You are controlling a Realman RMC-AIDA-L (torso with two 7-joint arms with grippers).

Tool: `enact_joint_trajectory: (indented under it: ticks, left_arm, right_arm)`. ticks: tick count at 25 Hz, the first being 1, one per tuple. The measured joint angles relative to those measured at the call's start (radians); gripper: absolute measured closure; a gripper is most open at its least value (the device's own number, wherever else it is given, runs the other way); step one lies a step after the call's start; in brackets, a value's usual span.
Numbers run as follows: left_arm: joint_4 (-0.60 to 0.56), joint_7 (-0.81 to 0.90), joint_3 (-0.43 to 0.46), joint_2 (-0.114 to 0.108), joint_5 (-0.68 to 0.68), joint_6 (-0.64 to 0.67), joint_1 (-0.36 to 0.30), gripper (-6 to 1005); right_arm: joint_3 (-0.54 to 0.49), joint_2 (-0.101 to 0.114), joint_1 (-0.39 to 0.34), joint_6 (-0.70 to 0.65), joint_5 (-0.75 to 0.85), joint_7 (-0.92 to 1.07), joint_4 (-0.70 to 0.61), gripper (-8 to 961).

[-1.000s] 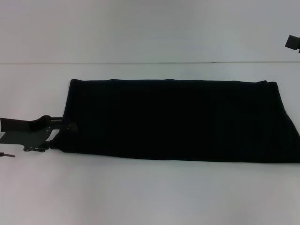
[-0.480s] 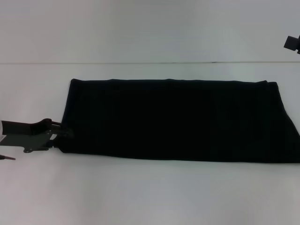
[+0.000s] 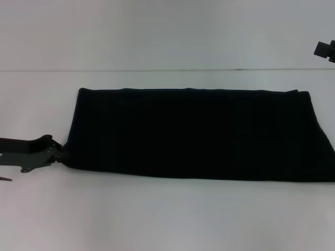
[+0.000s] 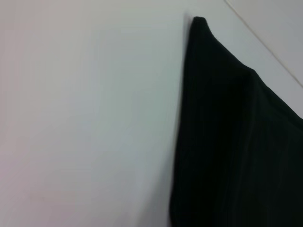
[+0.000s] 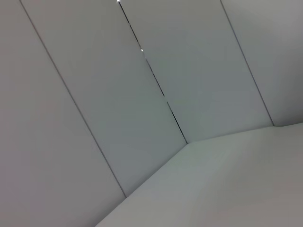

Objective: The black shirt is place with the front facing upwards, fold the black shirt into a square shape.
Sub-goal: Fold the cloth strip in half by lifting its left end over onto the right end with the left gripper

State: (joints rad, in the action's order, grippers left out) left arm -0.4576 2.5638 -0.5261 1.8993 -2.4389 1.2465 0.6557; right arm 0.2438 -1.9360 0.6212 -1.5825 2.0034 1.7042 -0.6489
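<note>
Lying flat across the middle of the head view, the black shirt (image 3: 193, 133) is a long dark rectangle on the white table (image 3: 167, 219), its right end cut off by the frame edge. No lettering or label shows. The left gripper (image 3: 62, 153) sits at its lower-left corner; its fingers are closing. The right gripper (image 3: 325, 50), upper right, is mostly cropped. Bare table surrounds the cloth.

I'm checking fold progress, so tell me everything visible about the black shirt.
The black shirt looks like soft plain black cloth, folded into a long flat band lying across the white table. No lettering or label shows. Its edges look fairly straight. The left gripper is at its near left corner; the right gripper hangs clear of it.
</note>
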Motion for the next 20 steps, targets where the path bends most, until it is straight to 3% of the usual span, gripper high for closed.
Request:
enact_joint_trajectory:
  ticks: [2,6,12,20]
  left_arm:
    - [-0.01,-0.004,0.002,0.001,0.0,0.0,-0.008,942]
    - [-0.027,-0.027,0.011,0.003,0.008,-0.007,-0.034,955]
    - [-0.097,-0.076,0.061,0.002,0.011,-0.015,-0.093,976]
    - [-0.189,-0.151,0.249,-0.05,0.012,0.025,-0.185,973]
  right_arm:
    - [0.0,-0.004,0.0,0.001,0.001,0.0,0.0,33]
    - [-0.001,-0.016,0.001,0.007,0.001,-0.001,0.0,33]
    - [-0.001,-0.052,0.025,0.049,-0.005,-0.001,0.01,34]
    - [0.007,-0.078,0.067,0.079,-0.009,0.002,0.015,33]
